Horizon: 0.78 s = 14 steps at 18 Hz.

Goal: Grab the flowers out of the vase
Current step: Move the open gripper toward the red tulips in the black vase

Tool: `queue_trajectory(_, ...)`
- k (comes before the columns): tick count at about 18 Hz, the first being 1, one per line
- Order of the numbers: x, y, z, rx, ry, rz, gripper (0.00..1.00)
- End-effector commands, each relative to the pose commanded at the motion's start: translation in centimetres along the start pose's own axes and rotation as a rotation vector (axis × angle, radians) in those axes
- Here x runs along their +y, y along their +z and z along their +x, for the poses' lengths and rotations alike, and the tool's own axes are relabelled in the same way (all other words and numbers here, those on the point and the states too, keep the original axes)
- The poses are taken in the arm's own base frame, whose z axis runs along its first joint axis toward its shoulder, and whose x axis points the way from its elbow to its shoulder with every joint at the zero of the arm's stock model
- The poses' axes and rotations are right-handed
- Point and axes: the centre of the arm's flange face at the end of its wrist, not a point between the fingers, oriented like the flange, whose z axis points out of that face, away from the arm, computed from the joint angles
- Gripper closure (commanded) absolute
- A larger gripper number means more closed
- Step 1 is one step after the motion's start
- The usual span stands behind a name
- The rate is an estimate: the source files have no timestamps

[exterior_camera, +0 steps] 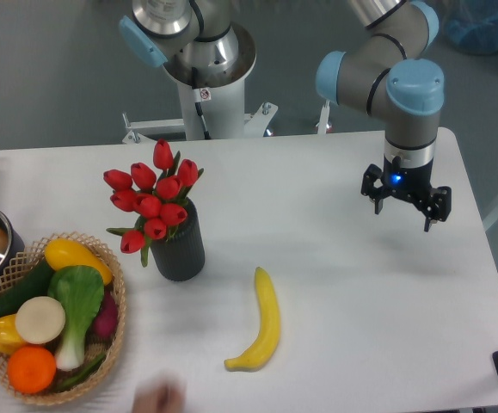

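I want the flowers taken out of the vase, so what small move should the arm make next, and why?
Probably move the gripper left across the table toward the flowers. It hangs open and empty over bare table near the right side, well away from the vase, which stands left of centre with the red buds still in it. The banana lies nearer the front, so it should not be in the way.
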Motion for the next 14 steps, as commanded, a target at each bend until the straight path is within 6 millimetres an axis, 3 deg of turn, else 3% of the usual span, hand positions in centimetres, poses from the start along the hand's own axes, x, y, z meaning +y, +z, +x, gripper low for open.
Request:
queue_trajectory(6, -0.7, 0.4, 0.5, 0.009, 0.005, 0.005, 0.0)
queue_trajectory(8, -0.9, 1.3, 1.9, 0.039, 0.008, 0.023, 0.0)
queue_trajectory(14, -2.0, -2.2, 5.9, 0.062, 0.007, 0.23, 0.0)
